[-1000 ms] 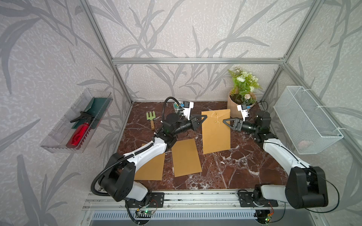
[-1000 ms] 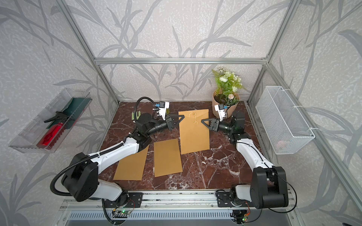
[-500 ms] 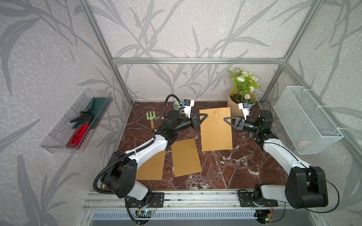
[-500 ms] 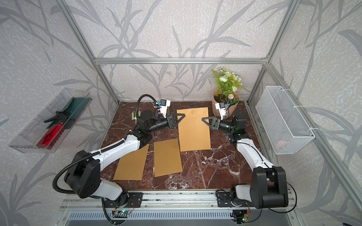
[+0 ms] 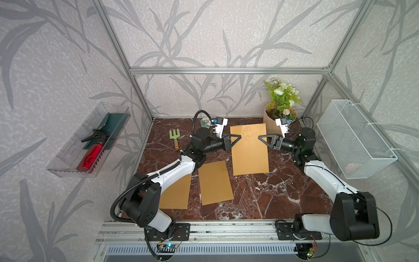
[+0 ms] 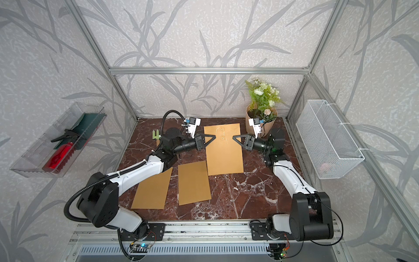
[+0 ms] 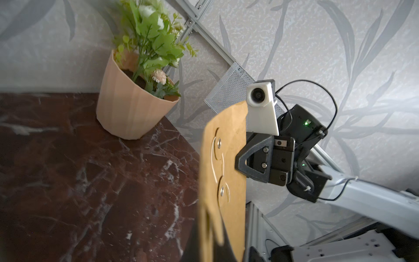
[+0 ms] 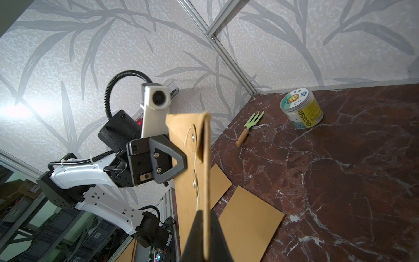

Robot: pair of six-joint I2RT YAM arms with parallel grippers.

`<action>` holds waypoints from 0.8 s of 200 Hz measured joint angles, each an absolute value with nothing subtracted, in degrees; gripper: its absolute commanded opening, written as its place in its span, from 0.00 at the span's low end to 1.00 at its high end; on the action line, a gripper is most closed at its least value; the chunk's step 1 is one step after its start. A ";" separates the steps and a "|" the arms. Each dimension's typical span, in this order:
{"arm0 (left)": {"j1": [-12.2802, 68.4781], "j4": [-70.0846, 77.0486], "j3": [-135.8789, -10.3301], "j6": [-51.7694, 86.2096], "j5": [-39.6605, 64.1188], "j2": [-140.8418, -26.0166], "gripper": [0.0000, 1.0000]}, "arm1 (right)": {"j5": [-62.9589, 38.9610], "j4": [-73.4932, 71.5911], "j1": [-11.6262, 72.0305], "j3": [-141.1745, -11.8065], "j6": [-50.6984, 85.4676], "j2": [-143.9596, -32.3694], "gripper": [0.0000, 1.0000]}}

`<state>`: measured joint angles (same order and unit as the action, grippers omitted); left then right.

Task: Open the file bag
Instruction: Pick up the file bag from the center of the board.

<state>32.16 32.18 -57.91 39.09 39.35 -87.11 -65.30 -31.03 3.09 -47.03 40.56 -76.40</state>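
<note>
Two opposite edges of the file bag (image 5: 249,149) are being pinched. My left gripper (image 5: 238,137) is clamping the edge farther from the flower pot (image 5: 269,123), and my right gripper (image 5: 260,137) the nearer edge, holding the bag up just beside the pot. The string (image 7: 212,147) is looking slack. I am judging the flap barely lifted, so opening is remaining.

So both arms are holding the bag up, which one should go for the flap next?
Right, probably. Both jaws are shut on the bag, at opposite side edges. In the right wrist view the flap bows off the bag on that side, so the left can just hold.
</note>
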 measured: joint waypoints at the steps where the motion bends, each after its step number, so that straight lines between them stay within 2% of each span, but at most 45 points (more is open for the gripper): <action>1: 32.16 32.18 -57.93 39.09 39.38 -87.11 0.00 | -65.28 -31.03 3.09 -47.03 40.56 -76.42 0.17; 31: 32.34 32.05 -58.19 38.65 39.18 -86.96 0.00 | -63.42 -28.18 3.05 -47.03 38.37 -76.14 0.41; 55: 32.58 27.90 -58.19 35.68 37.08 -85.25 0.00 | -59.22 -19.68 3.09 -47.03 32.40 -73.14 0.48; 83: 32.56 20.64 -58.24 30.74 32.82 -80.97 0.00 | -52.01 -7.86 3.49 -47.13 24.34 -65.84 0.49; 106: 32.58 15.94 -58.78 27.38 29.80 -78.02 0.00 | -45.65 1.13 5.08 -48.69 18.70 -60.29 0.42; 125: 32.64 13.67 -59.64 25.56 27.53 -77.08 0.00 | -40.12 7.18 9.32 -51.70 14.61 -58.35 0.37; 160: 34.57 10.15 -60.01 23.24 22.90 -77.01 0.00 | -30.79 13.19 19.66 -56.55 9.76 -59.13 0.35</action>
<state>34.57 10.15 -60.01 23.24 22.90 -77.01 -30.79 13.19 19.66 -56.55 9.76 -59.13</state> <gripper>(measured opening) 0.048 0.357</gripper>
